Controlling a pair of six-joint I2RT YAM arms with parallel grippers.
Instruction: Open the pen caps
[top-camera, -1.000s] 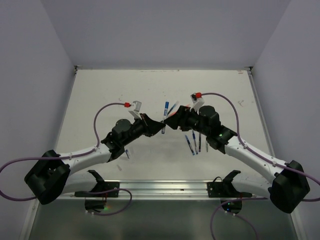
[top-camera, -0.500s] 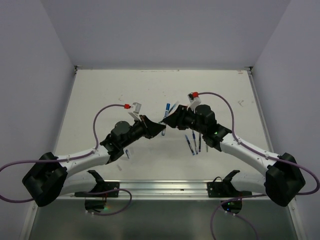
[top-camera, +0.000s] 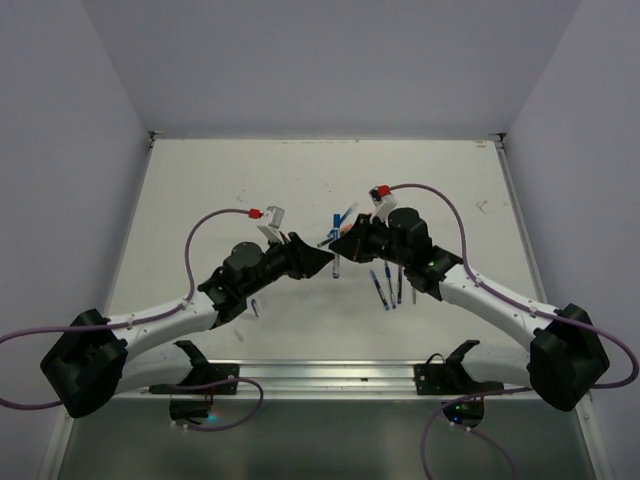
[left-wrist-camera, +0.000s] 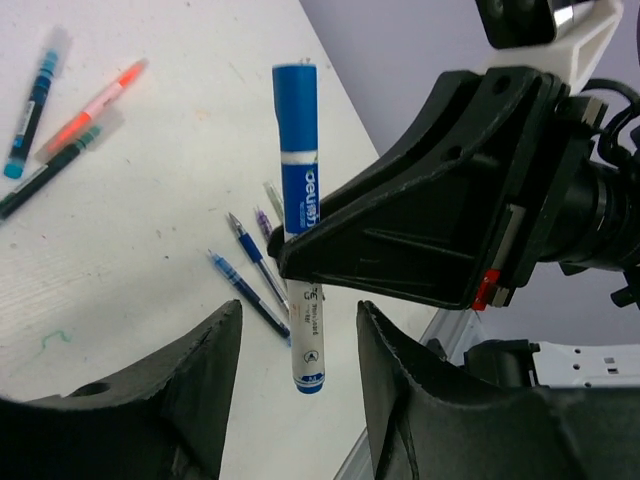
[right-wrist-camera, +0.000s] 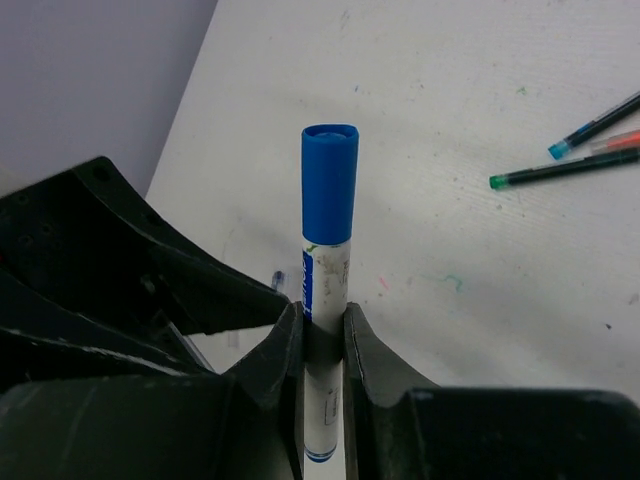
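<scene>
Centrally, in the overhead view, the two arms meet nose to nose above the white table (top-camera: 200, 200). The right gripper (right-wrist-camera: 322, 322) has its fingers clamped on the white barrel of a blue marker (right-wrist-camera: 324, 275), which stands upright in the middle of the right wrist frame. The blue cap (right-wrist-camera: 329, 180) is seated on the marker's upper end, clear of the fingers. The left gripper (left-wrist-camera: 298, 318) has its fingers apart, one on each side of the marker's lower end at the bottom centre of the left wrist frame. A gap shows on both sides, so it touches neither barrel nor cap. Three thin pens (left-wrist-camera: 95, 100), teal, orange-red and dark green, lie close together on the table at the upper left of that frame. Several blue pens (left-wrist-camera: 247, 294) lie side by side at centre left, just left of the marker in the frame. Whether any of these bear caps is too small to tell.
</scene>
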